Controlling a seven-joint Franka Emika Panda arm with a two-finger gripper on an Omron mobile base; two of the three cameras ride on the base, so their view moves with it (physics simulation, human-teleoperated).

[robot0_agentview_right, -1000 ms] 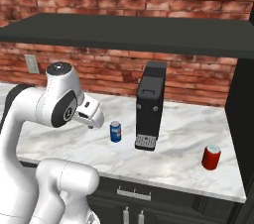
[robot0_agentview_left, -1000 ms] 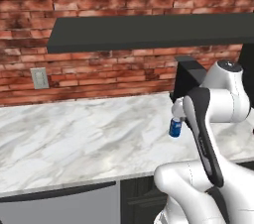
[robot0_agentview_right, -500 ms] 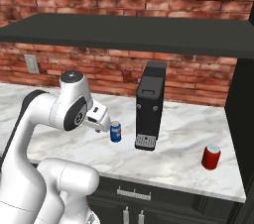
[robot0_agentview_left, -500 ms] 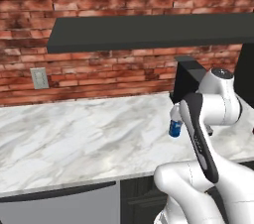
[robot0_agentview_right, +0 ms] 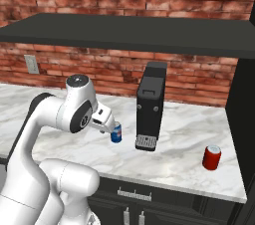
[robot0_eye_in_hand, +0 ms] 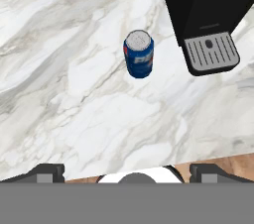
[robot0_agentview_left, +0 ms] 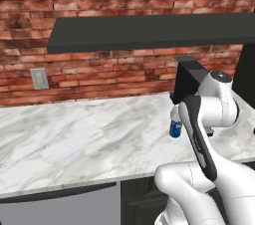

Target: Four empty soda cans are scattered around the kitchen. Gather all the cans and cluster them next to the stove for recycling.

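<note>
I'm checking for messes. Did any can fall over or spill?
No. The blue can stands upright beside the black coffee machine, and the red can stands upright further along the marble counter. No spill shows.

Blue can (robot0_eye_in_hand: 138,53) stands upright on the marble counter (robot0_eye_in_hand: 74,94), bare marble on its left and near sides in the hand view, so approach from there is open. Black coffee machine (robot0_agentview_right: 151,104) sits just beside the can on the other side, its drip tray (robot0_eye_in_hand: 211,54) jutting forward; tight gap between them. Dark shelf (robot0_agentview_right: 129,32) overhangs the counter, capping headroom near the brick wall (robot0_agentview_left: 99,77). Red can (robot0_agentview_right: 211,157) stands well apart, past the machine, open marble around it; a dark tall cabinet (robot0_agentview_right: 244,129) closes that end.
</note>
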